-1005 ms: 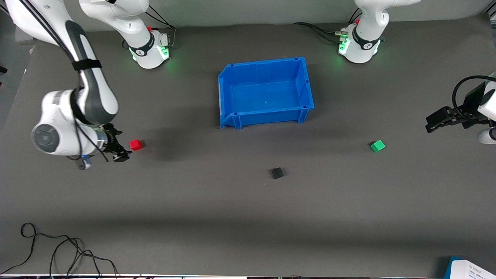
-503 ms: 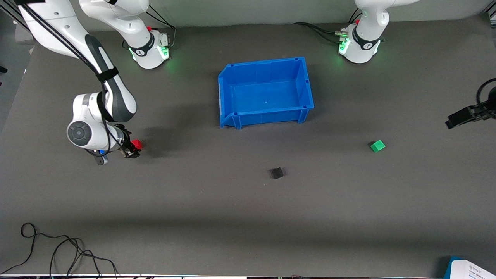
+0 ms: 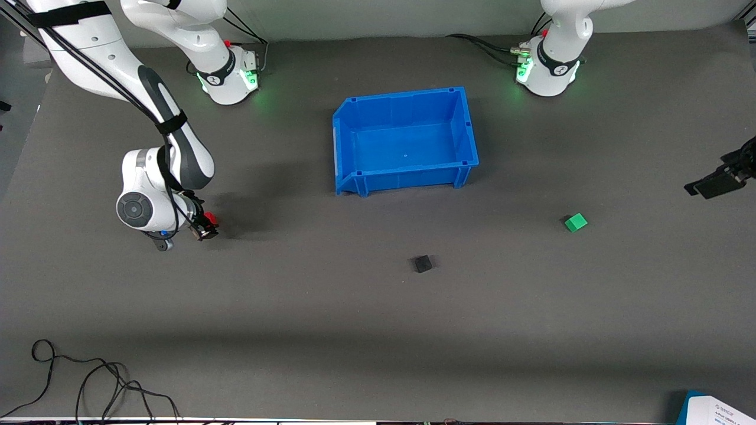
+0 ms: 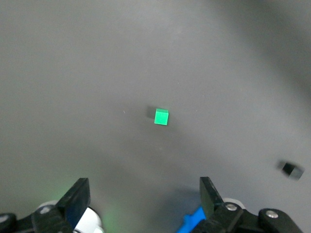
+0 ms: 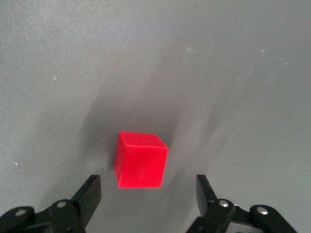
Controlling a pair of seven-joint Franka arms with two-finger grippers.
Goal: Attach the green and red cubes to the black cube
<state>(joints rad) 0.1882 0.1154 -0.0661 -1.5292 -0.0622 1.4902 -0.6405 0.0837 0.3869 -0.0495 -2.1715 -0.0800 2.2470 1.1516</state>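
The red cube (image 3: 211, 219) sits on the grey mat toward the right arm's end of the table. My right gripper (image 3: 202, 229) is low right next to it, partly covering it. In the right wrist view the red cube (image 5: 141, 160) lies just ahead of my open right gripper (image 5: 148, 189), not between the fingers. The green cube (image 3: 576, 222) sits toward the left arm's end. The black cube (image 3: 422, 263) lies mid-table, nearer the front camera. My left gripper (image 3: 716, 184) hangs open at that end; its wrist view shows the gripper (image 4: 144, 194), the green cube (image 4: 161, 117) and the black cube (image 4: 292, 170).
A blue bin (image 3: 466, 127), empty, stands mid-table close to the arm bases. Loose black cables (image 3: 88, 383) lie at the mat's near edge toward the right arm's end. A white and blue object (image 3: 717, 410) sits at the near corner toward the left arm's end.
My right gripper has swung in toward the red cube and now covers part of it. My left gripper has drawn away toward the table's end. The cubes have not moved.
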